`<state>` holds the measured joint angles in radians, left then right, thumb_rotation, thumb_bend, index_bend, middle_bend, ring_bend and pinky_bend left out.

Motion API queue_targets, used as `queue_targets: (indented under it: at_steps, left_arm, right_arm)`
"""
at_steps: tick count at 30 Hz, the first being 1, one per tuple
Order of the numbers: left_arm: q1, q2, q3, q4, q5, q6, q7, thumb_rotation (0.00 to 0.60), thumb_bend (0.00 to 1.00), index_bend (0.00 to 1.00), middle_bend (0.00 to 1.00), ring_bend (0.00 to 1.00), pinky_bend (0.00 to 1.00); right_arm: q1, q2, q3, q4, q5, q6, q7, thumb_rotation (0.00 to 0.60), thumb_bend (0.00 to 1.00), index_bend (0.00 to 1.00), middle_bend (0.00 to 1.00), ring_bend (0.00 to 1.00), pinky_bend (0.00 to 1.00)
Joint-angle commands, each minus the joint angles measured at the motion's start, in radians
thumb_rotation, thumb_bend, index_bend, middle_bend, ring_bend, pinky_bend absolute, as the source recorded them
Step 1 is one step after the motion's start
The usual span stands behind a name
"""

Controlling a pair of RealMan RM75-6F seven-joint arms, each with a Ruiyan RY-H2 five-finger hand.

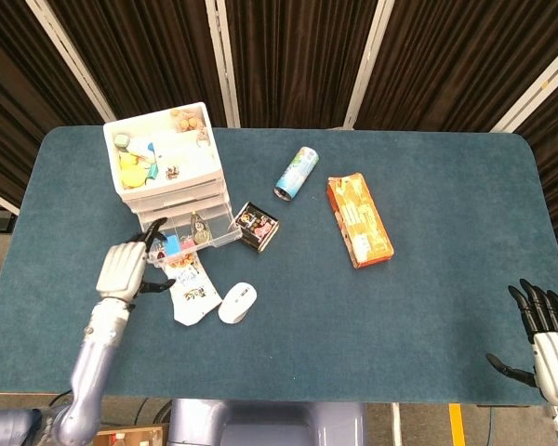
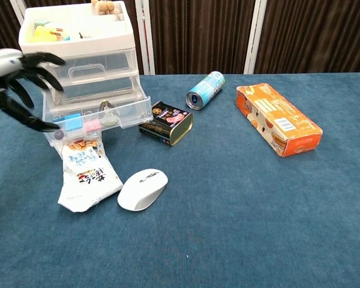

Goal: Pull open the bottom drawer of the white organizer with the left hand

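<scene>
The white organizer (image 1: pixel 164 169) (image 2: pixel 78 57) stands at the table's back left, its top tray full of small items. Its bottom drawer (image 1: pixel 191 234) (image 2: pixel 99 114) is pulled out toward the front and shows small coloured things inside. My left hand (image 1: pixel 124 269) (image 2: pixel 19 84) hovers just left of the drawer's front, fingers spread, holding nothing and apart from the drawer. My right hand (image 1: pixel 543 330) hovers open above the table's front right corner, far from the organizer.
A snack packet (image 1: pixel 188 290) (image 2: pixel 85 171) lies under the drawer's front. A white mouse (image 1: pixel 236 302) (image 2: pixel 142 189) sits beside it. A black tin (image 1: pixel 254 226) (image 2: pixel 165 122), a blue can (image 1: pixel 296 173) (image 2: pixel 206 90) and an orange box (image 1: pixel 359 219) (image 2: pixel 278 118) lie further right.
</scene>
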<state>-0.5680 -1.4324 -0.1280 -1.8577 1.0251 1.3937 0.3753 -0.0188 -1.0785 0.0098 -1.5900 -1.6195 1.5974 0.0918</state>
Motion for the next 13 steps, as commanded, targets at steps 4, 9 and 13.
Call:
queue_targets:
  at_steps: [4,9,13]
  left_arm:
    - [0.194,0.184,0.226,0.060,0.319,0.189,-0.067,0.600,0.05,0.03,0.01,0.00,0.13]
    - [0.288,0.244,0.279,0.123,0.381,0.258,-0.119,0.600,0.05,0.00,0.00,0.00,0.10]
    - [0.351,0.268,0.299,0.177,0.424,0.305,-0.176,0.600,0.05,0.00,0.00,0.00,0.09]
  right_arm:
    - [0.003,-0.009,0.005,0.004,0.008,-0.004,-0.024,0.600,0.09,0.00,0.00,0.00,0.00]
    - [0.000,-0.011,0.008,0.006,0.009,0.003,-0.032,0.600,0.09,0.00,0.00,0.00,0.00]
    - [-0.002,-0.011,0.010,0.009,0.016,0.004,-0.026,0.600,0.09,0.00,0.00,0.00,0.00]
